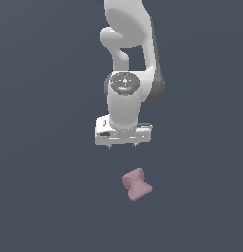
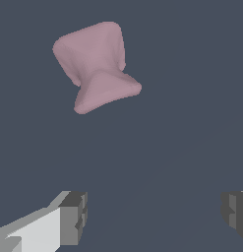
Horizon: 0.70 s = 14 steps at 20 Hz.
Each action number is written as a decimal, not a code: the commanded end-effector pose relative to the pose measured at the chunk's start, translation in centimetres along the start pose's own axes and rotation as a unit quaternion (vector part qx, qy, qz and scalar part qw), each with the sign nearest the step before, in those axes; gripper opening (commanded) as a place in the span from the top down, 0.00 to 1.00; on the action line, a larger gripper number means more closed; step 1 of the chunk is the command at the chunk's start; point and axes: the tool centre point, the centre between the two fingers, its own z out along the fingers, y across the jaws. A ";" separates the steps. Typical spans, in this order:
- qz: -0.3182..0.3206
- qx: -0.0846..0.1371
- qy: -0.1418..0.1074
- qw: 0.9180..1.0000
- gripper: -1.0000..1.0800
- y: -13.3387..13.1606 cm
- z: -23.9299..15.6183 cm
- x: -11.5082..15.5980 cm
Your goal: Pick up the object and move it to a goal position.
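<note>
White Franka Panda arm [image 1: 128, 59] with rounded glossy links and dark grey joint bands; circular dark cap with small red marks on the wrist. Boxy white gripper [image 1: 122, 145] with short dark fingertips [image 2: 74, 216], blocky and ridged in the wrist view.

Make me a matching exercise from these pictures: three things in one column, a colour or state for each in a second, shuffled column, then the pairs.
Things:
1. object
2. gripper
3. arm

Descriptions:
A. white, reaching down from the top of the exterior view
B. pink, pinched at the middle
C. open, holding nothing

Pairs: 1-B, 2-C, 3-A
</note>
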 end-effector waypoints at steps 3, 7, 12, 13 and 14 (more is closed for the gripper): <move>-0.028 -0.001 0.000 1.000 0.04 -0.8 0.7 2.4; -0.054 -0.001 0.000 0.999 0.04 -1.5 1.4 4.4; -0.084 0.000 0.001 0.996 0.04 -2.5 2.3 6.8; -0.090 0.000 0.001 0.996 0.04 -2.7 2.6 7.2; -0.096 0.000 0.001 0.995 0.04 -2.8 2.8 7.7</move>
